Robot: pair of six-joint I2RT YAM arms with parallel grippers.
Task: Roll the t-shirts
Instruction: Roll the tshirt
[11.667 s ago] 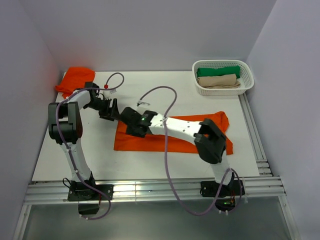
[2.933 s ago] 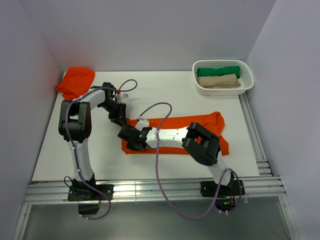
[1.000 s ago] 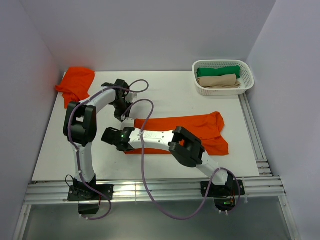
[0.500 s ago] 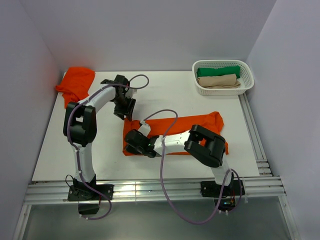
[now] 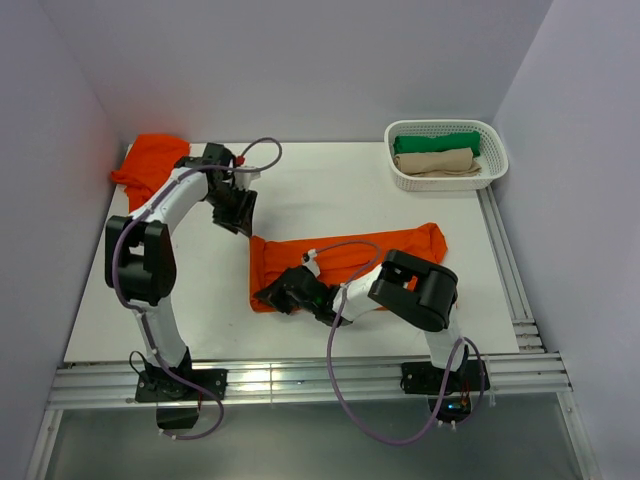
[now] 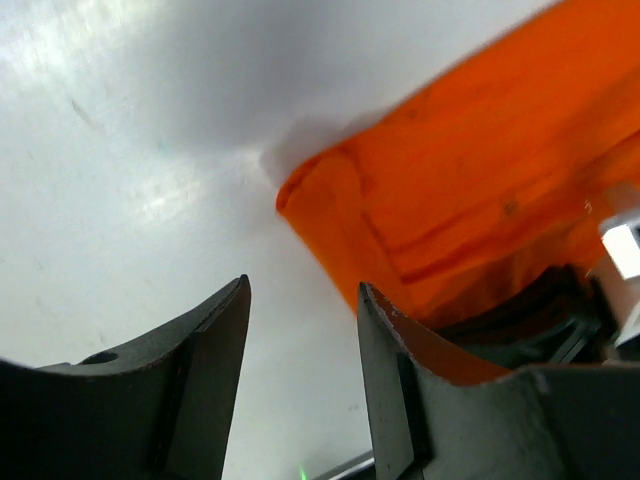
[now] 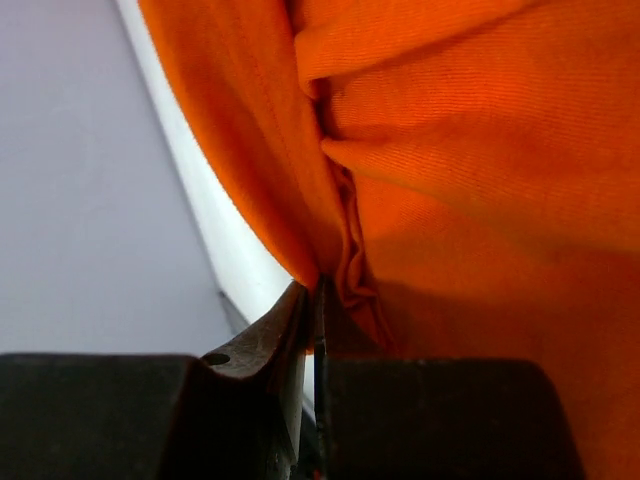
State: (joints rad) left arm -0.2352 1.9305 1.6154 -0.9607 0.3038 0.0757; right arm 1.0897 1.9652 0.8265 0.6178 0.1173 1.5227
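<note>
Orange tee: one t-shirt [image 5: 350, 265] lies folded into a long band across the middle of the white desk [image 5: 330, 190], its left end bunched up a bit.
Second tee: another orange t-shirt [image 5: 150, 165] sits crumpled in the far left corner, against the wall.
Left arm pose: stands up from its base, elbow high, then reaches forward with the wrist bent down toward the desk just past the band's far left corner.
Left hand: the left hand [image 6: 300, 330] has its jaws spread apart with nothing between them, only bare desk, and the folded corner of the tee is just beyond the fingertips.
Right arm pose: folded low, with the forearm lying across the shirt and pointing left toward the band's near left end.
Right hand: the right hand [image 7: 318, 300] is pinched tight on a fold of the orange cloth.
Basket: white mesh basket [image 5: 446, 175] at the far right, holding a green roll and a tan roll.
Writing: can't read any labels or brand marks anywhere.
</note>
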